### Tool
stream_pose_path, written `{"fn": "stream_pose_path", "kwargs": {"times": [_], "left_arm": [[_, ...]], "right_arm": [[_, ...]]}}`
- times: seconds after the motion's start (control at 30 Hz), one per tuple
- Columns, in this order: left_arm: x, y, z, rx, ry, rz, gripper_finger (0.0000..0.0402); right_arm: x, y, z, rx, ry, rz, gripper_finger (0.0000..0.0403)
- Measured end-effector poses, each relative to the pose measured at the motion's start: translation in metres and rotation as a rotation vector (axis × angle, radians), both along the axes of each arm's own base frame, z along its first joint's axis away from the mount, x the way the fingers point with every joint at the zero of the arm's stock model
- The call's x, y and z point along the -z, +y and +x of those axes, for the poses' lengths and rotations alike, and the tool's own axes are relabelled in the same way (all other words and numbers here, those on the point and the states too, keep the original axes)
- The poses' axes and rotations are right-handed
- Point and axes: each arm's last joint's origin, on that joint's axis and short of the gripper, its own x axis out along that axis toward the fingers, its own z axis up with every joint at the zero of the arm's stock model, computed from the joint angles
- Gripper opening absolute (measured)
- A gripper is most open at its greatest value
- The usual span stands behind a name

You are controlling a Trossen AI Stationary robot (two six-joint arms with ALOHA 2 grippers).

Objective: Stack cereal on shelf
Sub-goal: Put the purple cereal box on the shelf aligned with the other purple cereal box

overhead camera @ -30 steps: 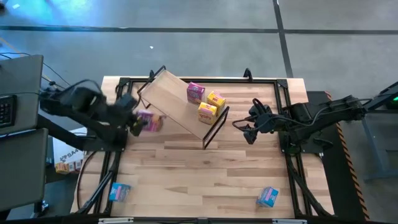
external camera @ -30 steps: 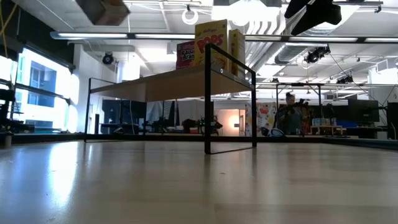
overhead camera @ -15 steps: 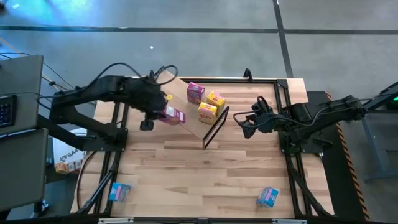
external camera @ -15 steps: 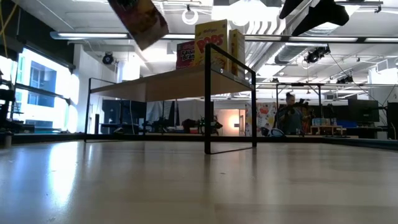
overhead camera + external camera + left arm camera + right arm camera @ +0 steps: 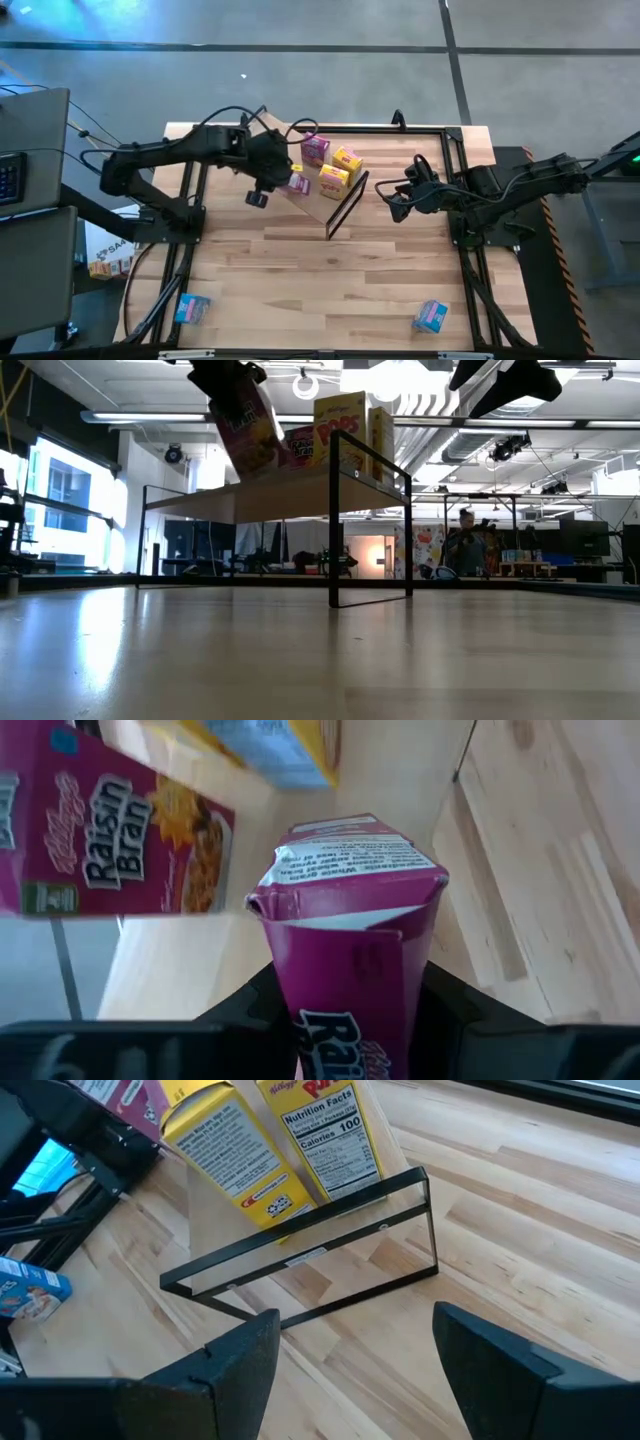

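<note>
The left gripper (image 5: 285,180) is out over the light plywood shelf on its thin black wire frame (image 5: 270,150), and it has a small magenta-pink cereal box (image 5: 297,183) pinched between its two dark fingers. From table height that held pink box (image 5: 245,425) hangs tilted, its lower corner close above the board's top surface; whether it touches the board I cannot tell. The wrist camera looks straight down the box's creased top flap (image 5: 345,870), jaws clamped on both sides of it.

Three boxes stand on the board already: a second magenta-pink box (image 5: 315,149) toward the far edge, and two yellow boxes (image 5: 347,160) (image 5: 333,180) side by side near the end with the black wire leg. The held box is just beside the nearer yellow one.

The right gripper (image 5: 397,200) waits just off that end of the shelf, above the striped wooden tabletop (image 5: 340,280), its fingers (image 5: 235,1370) spread wide with nothing between them.

Two light blue boxes lie on the tabletop at the near corners, one left (image 5: 191,308), one right (image 5: 431,317), well apart from the shelf
</note>
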Motion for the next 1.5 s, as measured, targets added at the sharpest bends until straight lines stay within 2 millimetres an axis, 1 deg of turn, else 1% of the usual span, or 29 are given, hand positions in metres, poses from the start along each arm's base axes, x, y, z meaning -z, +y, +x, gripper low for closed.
{"fn": "stream_pose_path", "kwargs": {"times": [0.23, 0.53, 0.67, 1.0, 1.17, 1.37, 1.43, 1.5], "left_arm": [[0.0, 0.0, 0.001, 0.039, 0.001, 0.024, 0.0124], [-0.001, 0.001, 0.006, 0.04, -0.043, 0.035, 0.0185], [-0.001, 0.001, 0.006, 0.043, -0.047, 0.038, 0.0205], [-0.004, 0.002, 0.009, 0.047, -0.08, 0.082, 0.0212], [-0.021, 0.002, 0.008, 0.042, -0.135, 0.098, 0.0212], [-0.048, 0.002, 0.005, 0.033, -0.223, 0.115, 0.0212], [-0.056, 0.002, 0.002, 0.009, -0.236, 0.132, 0.0212], [-0.063, 0.002, -0.001, -0.052, -0.263, 0.114, 0.0212]], "right_arm": [[0.0, 0.0, 0.0, -0.001, 0.001, -0.001, 0.0256], [0.0, 0.0, 0.0, -0.001, 0.001, -0.001, 0.0256], [0.0, 0.0, 0.0, -0.001, 0.001, -0.001, 0.0256], [0.0, 0.0, 0.0, 0.0, 0.0, 0.0, 0.0256], [0.0, 0.0, 0.0, 0.0, 0.0, -0.001, 0.0256], [0.0, 0.0, 0.0, 0.0, 0.0, -0.001, 0.0256], [0.0, 0.0, 0.0, 0.001, 0.0, -0.002, 0.0256], [0.0, 0.0, 0.0, 0.0, 0.0, -0.001, 0.0256]]}}
